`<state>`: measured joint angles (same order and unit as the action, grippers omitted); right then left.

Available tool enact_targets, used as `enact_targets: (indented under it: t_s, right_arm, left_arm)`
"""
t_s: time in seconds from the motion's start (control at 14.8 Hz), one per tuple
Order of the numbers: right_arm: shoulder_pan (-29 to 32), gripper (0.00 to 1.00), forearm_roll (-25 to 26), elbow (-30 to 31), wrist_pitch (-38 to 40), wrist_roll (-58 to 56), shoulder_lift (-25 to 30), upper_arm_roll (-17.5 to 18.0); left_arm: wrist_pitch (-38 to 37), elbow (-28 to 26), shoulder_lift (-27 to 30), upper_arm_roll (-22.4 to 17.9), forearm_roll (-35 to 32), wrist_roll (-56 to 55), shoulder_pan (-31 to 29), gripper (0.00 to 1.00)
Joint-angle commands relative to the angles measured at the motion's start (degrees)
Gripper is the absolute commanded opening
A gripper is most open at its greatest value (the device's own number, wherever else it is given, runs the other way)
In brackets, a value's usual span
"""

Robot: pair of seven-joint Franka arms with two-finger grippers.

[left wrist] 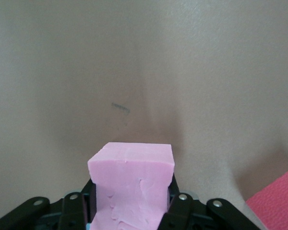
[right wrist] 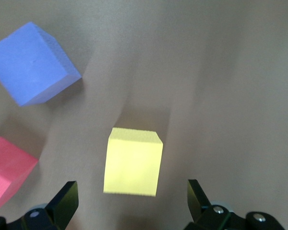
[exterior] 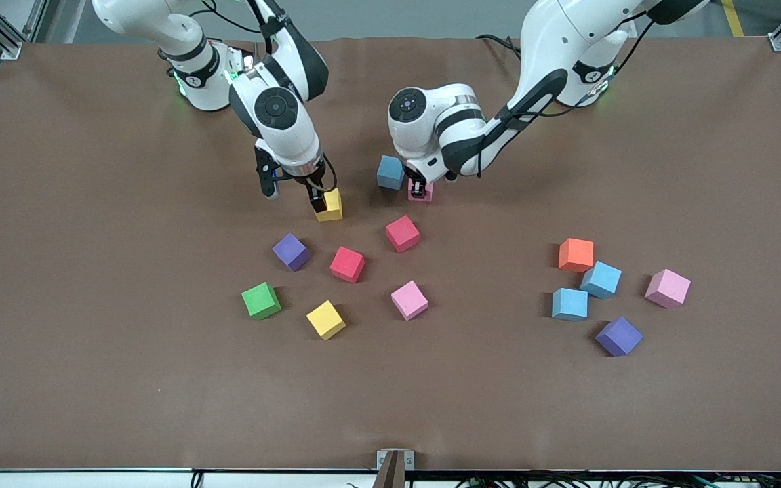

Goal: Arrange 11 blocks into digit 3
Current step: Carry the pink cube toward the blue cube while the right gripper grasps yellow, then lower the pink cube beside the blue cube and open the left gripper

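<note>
**Pink cube gripped, yellow cube under spread fingers**

The left gripper is clamped on a small pink matte foam cube, its black fingers pressing the cube's two sides; in the left wrist view the foam face looks rough and pitted. This cube sits just beside a light blue foam cube, toward the left arm's end of it.

The right gripper has its fingers spread wide, apart from a yellow foam cube with crisp square edges that lies on the brown table mat between them.

Nearer the front camera, loose cubes lie scattered: a purple cube, two red cubes, a second pink cube, a second yellow cube and a green cube. Toward the left arm's end lie an orange cube, two light blue cubes, a pale pink cube and another purple cube.
</note>
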<state>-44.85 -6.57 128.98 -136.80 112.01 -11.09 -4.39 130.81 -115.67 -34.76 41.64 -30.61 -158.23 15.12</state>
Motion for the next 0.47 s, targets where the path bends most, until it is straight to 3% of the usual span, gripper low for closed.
enact_targets:
  t_s: [0.0, 0.4]
  right_arm:
    - [-0.42, 1.00, -0.29, 1.27, -4.07, 1.11, -2.69, -0.27]
    - [-0.24, 1.00, -0.29, 1.18, -6.37, 1.11, -4.46, -0.27]
  left_arm:
    - [-0.20, 0.71, -2.33, -0.24, 0.81, -8.50, 2.72, 0.55]
    - [-0.20, 0.27, -2.59, -0.24, 4.06, -8.67, 3.07, 0.55]
